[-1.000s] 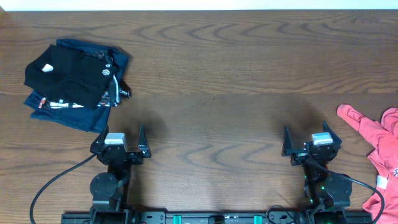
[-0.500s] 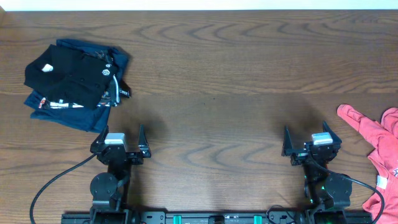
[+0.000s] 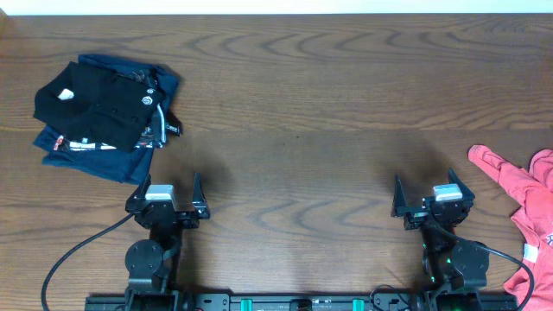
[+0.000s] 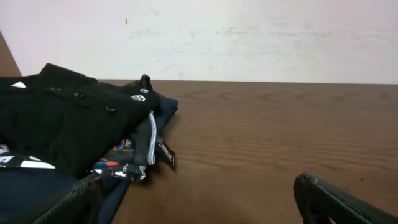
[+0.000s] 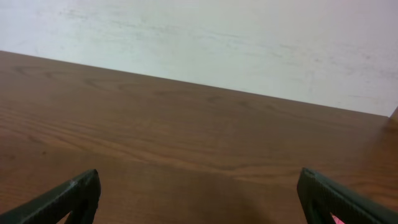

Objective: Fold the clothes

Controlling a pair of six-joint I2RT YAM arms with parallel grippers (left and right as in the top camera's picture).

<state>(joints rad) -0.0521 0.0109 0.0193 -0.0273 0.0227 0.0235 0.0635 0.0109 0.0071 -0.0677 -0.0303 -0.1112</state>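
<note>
Left gripper [image 3: 172, 184] and right gripper [image 3: 424, 183] are hanging spread and empty, while the black T-shirt [image 3: 99, 105] is lying bunched atop the navy shirt [image 3: 99, 161] far left and the coral-red garment [image 3: 534, 207] far right, risking a pinch that is catching both stacked layers.

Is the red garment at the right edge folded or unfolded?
Unfolded: the red garment lies loose and crumpled, one sleeve stretched out, partly out of view.

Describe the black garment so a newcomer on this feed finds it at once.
Look at the wooden table's far left area, beyond the left hand. The black garment lies there, crumpled on top of a navy shirt; its black fabric and small white logo marks set it apart.
</note>
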